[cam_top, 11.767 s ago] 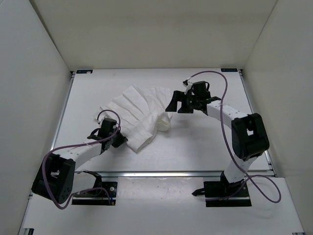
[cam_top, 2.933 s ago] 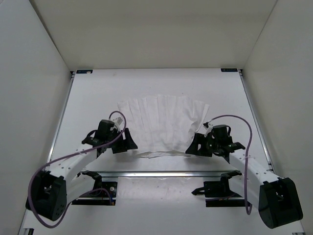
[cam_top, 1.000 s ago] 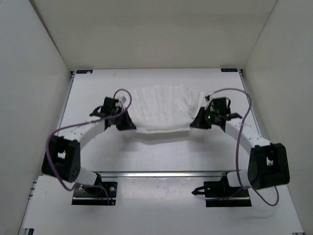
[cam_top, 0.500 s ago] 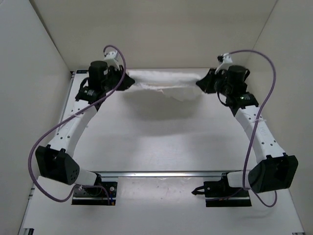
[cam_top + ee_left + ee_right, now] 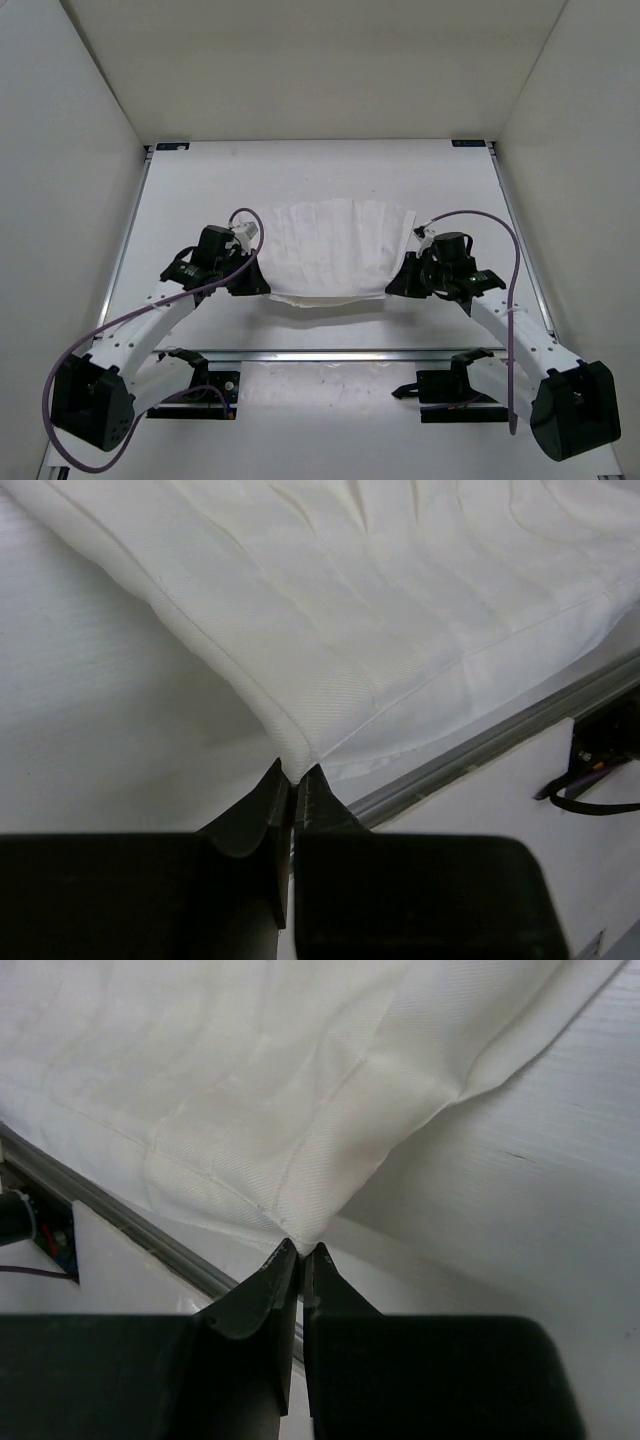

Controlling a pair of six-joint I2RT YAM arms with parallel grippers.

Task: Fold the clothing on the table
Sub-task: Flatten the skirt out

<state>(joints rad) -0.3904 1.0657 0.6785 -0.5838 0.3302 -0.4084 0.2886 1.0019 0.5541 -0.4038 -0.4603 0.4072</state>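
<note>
- Currently, the clothing (image 5: pixel 340 250) occupies the centre of the top view as a fan-shaped white panel spread over the table (image 5: pixel 200 190). It is wider at its upper edge than at its lower edge.
- Its lower edge sags in a shallow curve between the two grippers. A second layer of fabric shows just beneath that edge.
- Left gripper (image 5: pixel 292 773): the jaws are closed to a thin slit and pinch the lower-left corner of the clothing. In the left wrist view, the hemmed corner enters the fingertips at bottom centre.
- Right gripper (image 5: pixel 301 1250): the jaws are likewise nearly closed and pinch the lower-right corner. The fabric fans toward the upper left of the right wrist view.
- A metal rail (image 5: pixel 470 750) runs diagonally below the held corner in each wrist view.
- Faint parallel creases run from the top to the bottom of the panel.
</note>
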